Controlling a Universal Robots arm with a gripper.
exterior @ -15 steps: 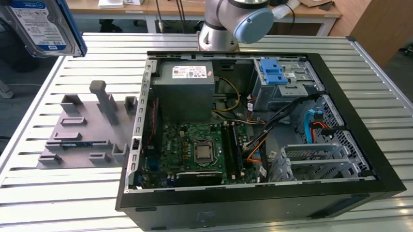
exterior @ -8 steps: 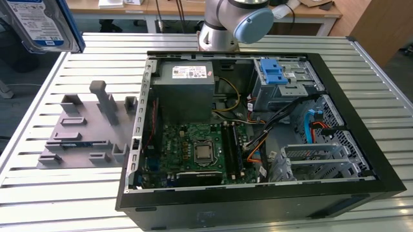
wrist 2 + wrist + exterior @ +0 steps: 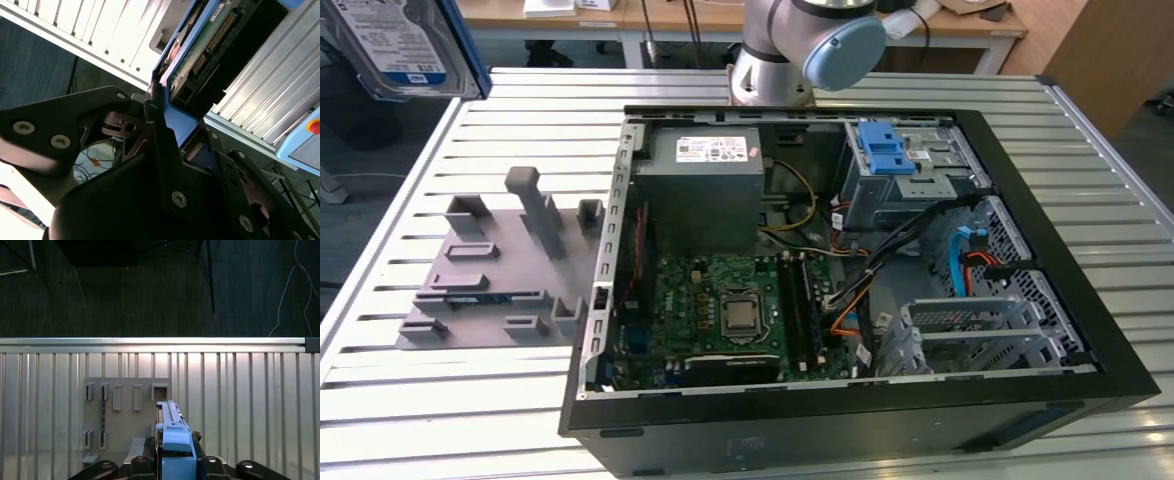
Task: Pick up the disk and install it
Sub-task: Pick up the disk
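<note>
While the gripper (image 3: 174,452) is clamped on the blue carrier of the disk (image 3: 172,422), seen edge-on in the first wrist view, its black fingers (image 3: 157,135) press that bracket from both sides in the second wrist view. At the upper left of the exterior view, the disk hangs above the slatted table (image 3: 440,420), well apart from the open computer case (image 3: 1067,330). A grey fixture plate (image 3: 480,280) lies at centre left, just beside the case. A blue latch (image 3: 886,150) sits at the case's upper right.
</note>
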